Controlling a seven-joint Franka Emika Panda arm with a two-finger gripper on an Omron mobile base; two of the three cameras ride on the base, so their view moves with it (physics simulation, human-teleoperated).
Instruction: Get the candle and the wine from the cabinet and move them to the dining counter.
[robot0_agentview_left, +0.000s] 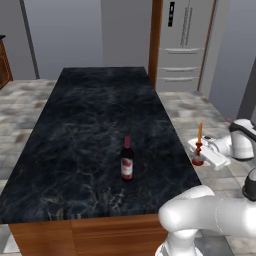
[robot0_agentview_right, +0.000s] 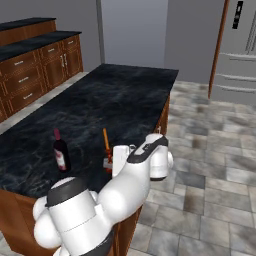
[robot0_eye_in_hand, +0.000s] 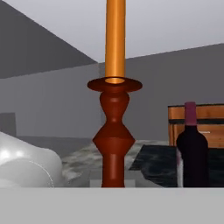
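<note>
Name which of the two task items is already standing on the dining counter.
The wine: it stands upright on the dining counter. The candle is held in the gripper, off the counter's edge.

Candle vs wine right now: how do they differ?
The wine stands free on the dining counter; the candle is held in the gripper, off the counter's edge. The wine is dark and stout; the candle is thin, orange, in a dark red holder. Both stand upright.

Dining counter (robot0_agentview_left: 90, 110) marble top mostly bare. Only obstacle on it: the wine (robot0_agentview_left: 127, 159) upright near the front right. Candle (robot0_agentview_left: 199, 146) held upright in the gripper (robot0_agentview_left: 199, 152) just off the counter's right edge, wine well apart to its left, open surface between.
</note>
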